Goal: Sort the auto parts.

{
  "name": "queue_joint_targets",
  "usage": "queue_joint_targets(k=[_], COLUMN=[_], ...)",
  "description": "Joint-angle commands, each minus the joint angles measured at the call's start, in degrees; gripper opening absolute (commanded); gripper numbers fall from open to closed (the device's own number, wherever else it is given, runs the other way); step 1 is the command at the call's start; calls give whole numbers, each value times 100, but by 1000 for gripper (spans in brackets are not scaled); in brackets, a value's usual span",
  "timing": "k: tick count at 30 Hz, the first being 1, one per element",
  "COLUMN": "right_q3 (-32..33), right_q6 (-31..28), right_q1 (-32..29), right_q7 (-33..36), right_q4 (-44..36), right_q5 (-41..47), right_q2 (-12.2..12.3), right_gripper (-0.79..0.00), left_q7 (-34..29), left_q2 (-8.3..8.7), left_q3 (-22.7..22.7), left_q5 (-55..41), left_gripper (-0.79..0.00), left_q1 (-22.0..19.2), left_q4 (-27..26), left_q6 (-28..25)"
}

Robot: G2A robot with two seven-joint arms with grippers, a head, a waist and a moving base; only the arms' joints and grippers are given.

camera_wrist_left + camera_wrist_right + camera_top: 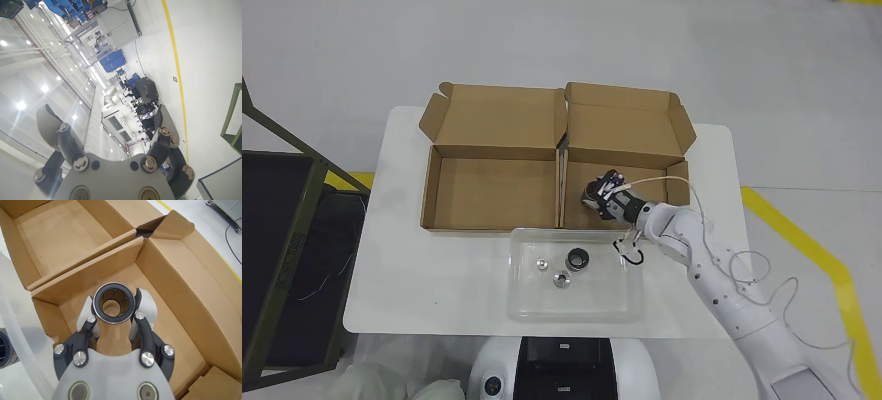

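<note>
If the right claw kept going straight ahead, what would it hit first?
Probably the bare floor of the right cardboard box, beyond the bearing the right gripper holds; depth is unclear.

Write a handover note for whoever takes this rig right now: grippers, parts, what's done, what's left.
Right gripper: shut on a cylindrical bearing, held above the floor of the right box, not released.
Left gripper: open, holding nothing, pointed away from the table.
The clear tray in front of the boxes holds three parts: a dark ring bearing, a small silver part and a silver nut.
Done: one bearing in hand over the right box.
Left: release it, then sort the tray's three parts between the right box and the left box.
</note>
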Motion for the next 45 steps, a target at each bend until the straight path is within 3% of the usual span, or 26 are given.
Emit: queue_joint_targets(k=[1, 13, 25, 36, 45], right_q3=[-21, -78, -19, 352, 698], right_q6=[11, -14, -50, -207, -462], right_q1=[16, 86, 95, -125, -654], right_q7=[4, 53, 141, 175, 398], right_q4=[27, 133, 19, -746, -1908], right_q5=[5, 4, 12, 203, 368], right_q2=[-12, -58, -66, 19, 141], right_gripper=[-634, -502, -246, -234, -203], left_q7=[0, 0, 0, 0, 0], left_q2=[0, 0, 0, 0, 0], left_q3=[0, 0, 0, 0, 0], left_q5=[0, 0, 0, 0, 0], left_gripper=[0, 0, 0, 0, 0], left_q1=[0, 0, 0, 0, 0], left_q4=[0, 0, 0, 0, 0], left_q6=[0, 0, 0, 0, 0])
